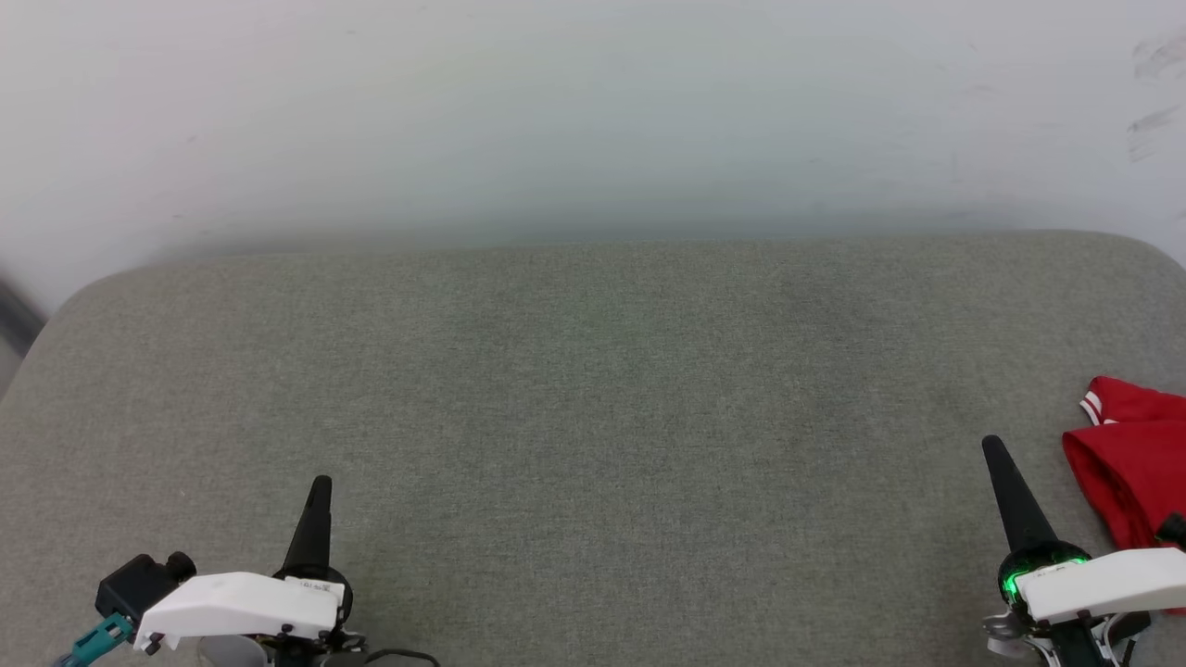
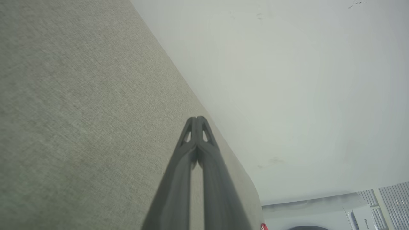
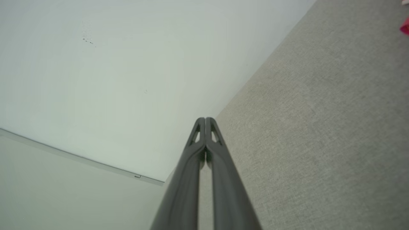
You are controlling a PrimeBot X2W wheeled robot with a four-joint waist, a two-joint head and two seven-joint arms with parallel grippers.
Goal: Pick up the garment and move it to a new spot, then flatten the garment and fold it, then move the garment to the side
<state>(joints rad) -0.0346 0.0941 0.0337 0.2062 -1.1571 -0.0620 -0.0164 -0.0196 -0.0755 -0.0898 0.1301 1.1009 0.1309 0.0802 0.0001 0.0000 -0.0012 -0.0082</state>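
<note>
Two grippers sit at the near edge of the table [image 1: 593,389], both with their fingers pressed together and holding nothing. The left gripper [image 1: 320,486] is at the lower left of the head view, its dark fingers pointing away over bare grey-green fabric. In the left wrist view the left gripper [image 2: 197,118] shows its two tips meeting, with nothing between them. The right gripper [image 1: 993,449] is at the lower right, leaning slightly to the left, with a green light glowing at its base. In the right wrist view the right gripper [image 3: 204,119] has its tips closed against each other in the same way.

Just to the right of the right gripper, the garment [image 1: 1130,463] lies crumpled on the table, bright red and cut off by the picture's right edge. A red sleeve end [image 1: 1093,403] with thin white stripes shows at the heap's far left corner. The fingers stand near the cloth but apart from it. A sliver of the garment [image 3: 405,28] shows at the right wrist view's upper right corner.

Beyond the grippers the table runs flat to its rounded far corners. Behind it rises a pale wall [image 1: 593,111] with a few faint scuff marks at the upper right.
</note>
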